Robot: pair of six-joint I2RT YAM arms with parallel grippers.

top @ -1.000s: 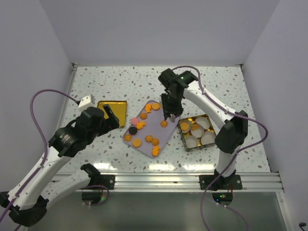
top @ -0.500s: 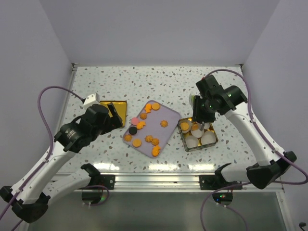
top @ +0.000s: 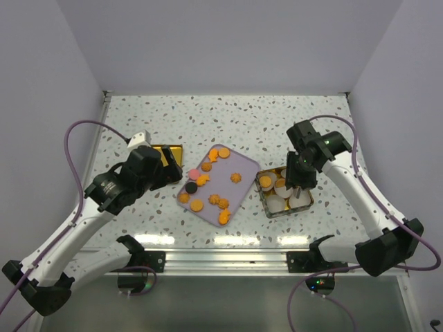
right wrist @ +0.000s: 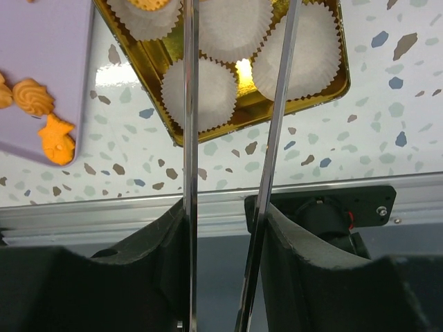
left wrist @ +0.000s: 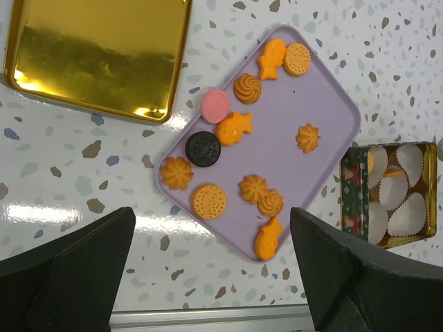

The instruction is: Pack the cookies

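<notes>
Several small orange cookies [left wrist: 209, 201] lie on a purple tray [left wrist: 325, 104], with one pink [left wrist: 214, 105] and one black cookie [left wrist: 203, 147]. The tray also shows in the top view [top: 239, 163]. A gold tin [top: 267, 208] to its right holds white paper cups [right wrist: 205, 93]; a few cups hold an orange cookie [top: 266, 182]. My right gripper [top: 299, 191] hangs over the tin, and its long metal blades [right wrist: 192, 104] stand apart with nothing seen between them. My left gripper [top: 170, 166] is open and empty, high above the tray's left side.
A gold lid [top: 156, 151] lies upside down left of the tray, also seen in the left wrist view [left wrist: 97, 55]. The tin's rim [right wrist: 332, 90] sits close to the table's near metal rail [right wrist: 208, 207]. Walls close in the table on three sides.
My right gripper moved from over the tray's right part across to the tin at about the same height. My left arm crept slightly toward the tray.
</notes>
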